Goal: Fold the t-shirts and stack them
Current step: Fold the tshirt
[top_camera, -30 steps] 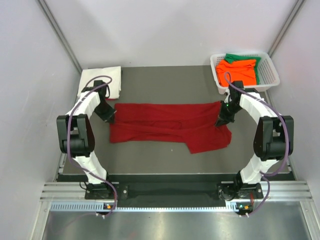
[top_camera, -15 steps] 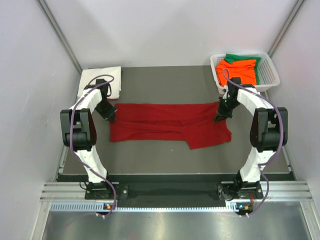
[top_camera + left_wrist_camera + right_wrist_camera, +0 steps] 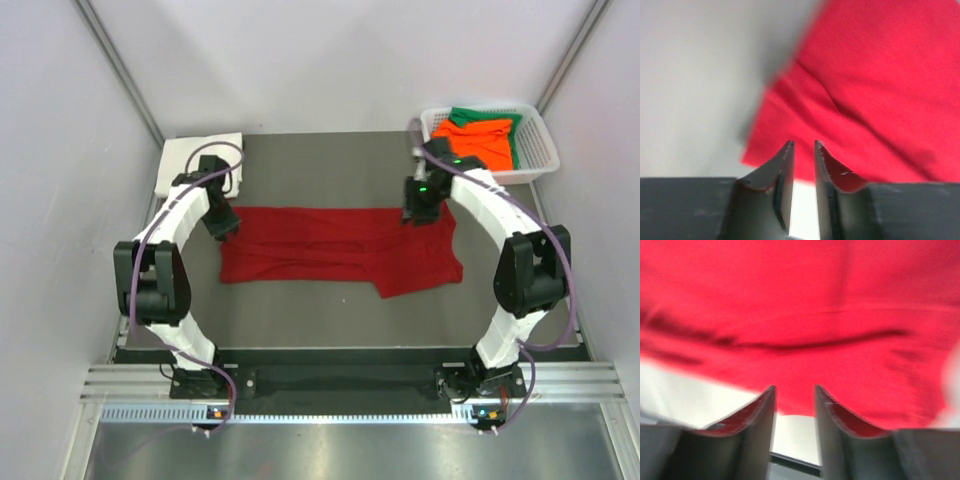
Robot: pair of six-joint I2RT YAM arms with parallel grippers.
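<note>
The dark red cloth t-shirt (image 3: 340, 250) lies flat across the middle of the grey table (image 3: 330, 160), folded into a long band. The left gripper (image 3: 222, 228) sits at its far left corner, fingers a narrow slit apart and empty. The right gripper (image 3: 418, 208) is at the far right edge, parted slightly wider, also empty. Folding looks half done, and the next move calls for bringing the right gripper to the middle of the shirt's near part and the left gripper near its left end.

The left arm (image 3: 170, 225) and right arm (image 3: 497, 205) reach forward, elbows outward, the left gripper (image 3: 803, 146) with jaws narrowly parted, the right gripper (image 3: 795, 389) with jaws wider apart.
</note>
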